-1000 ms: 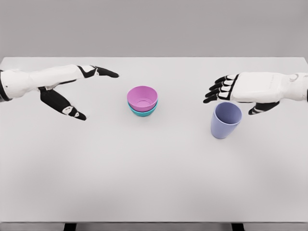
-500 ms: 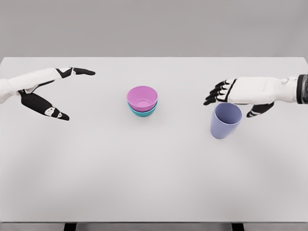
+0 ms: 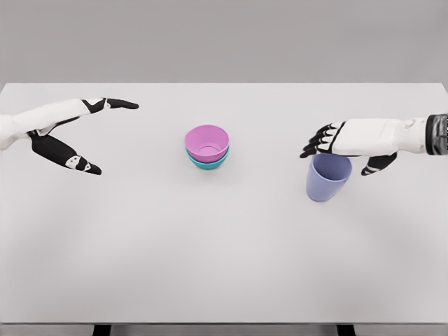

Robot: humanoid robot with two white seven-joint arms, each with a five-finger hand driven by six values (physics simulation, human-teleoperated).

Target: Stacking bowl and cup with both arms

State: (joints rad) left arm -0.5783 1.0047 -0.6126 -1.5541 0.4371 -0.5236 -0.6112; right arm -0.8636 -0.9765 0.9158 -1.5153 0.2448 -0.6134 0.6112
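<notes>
The purple cup (image 3: pixel 327 178) stands just under the right hand (image 3: pixel 348 141), whose fingers are spread (nothing held). The left hand (image 3: pixel 66 129) is open too, well apart from the pink bowl (image 3: pixel 207 143).

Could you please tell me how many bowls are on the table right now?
2, both at the middle of the table: the pink bowl sits nested inside the teal bowl, of which only the lower part shows. Nothing suggests a third underneath.

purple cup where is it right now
In the head view the purple cup stands upright on the table's right side, just under the right hand.
</notes>
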